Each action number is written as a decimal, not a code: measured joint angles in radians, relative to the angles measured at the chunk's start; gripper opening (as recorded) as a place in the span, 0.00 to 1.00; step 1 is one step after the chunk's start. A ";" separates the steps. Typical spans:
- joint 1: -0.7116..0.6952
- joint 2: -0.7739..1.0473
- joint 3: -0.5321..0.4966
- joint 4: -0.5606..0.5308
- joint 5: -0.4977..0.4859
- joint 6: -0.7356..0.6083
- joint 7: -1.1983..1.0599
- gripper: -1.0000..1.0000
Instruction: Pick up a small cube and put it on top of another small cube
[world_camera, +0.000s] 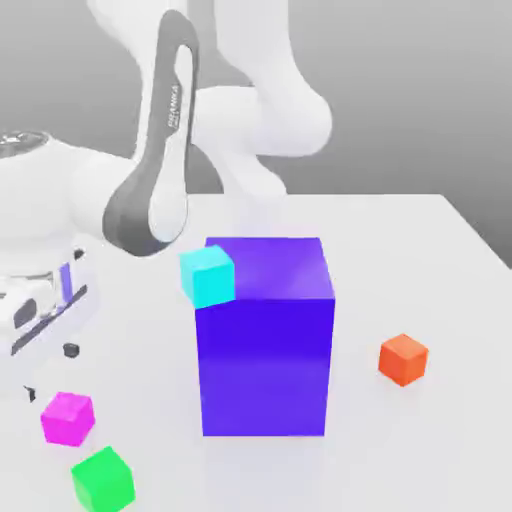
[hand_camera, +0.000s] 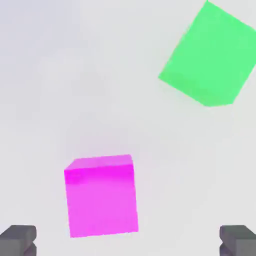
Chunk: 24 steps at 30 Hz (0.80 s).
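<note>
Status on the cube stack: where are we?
Done: nothing stacked; the magenta cube sits on the table, the green cube close beside it. In hand: the gripper, open and empty, hovers above the magenta cube, fingertips wide apart. Left: descend, grasp, lift, place on another small cube.

Flat matte white tabletop (world_camera: 440, 250), far edge straight against a plain grey backdrop wall (world_camera: 400, 90). Lighting soft and even, shadows faint.
</note>
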 joint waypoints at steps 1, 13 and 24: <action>-0.019 0.032 0.022 0.006 0.025 0.024 -0.027 0.50; -0.073 0.140 0.086 0.027 0.083 0.106 -0.079 0.00; 0.048 -0.171 -0.067 0.017 -0.456 -0.140 0.167 0.00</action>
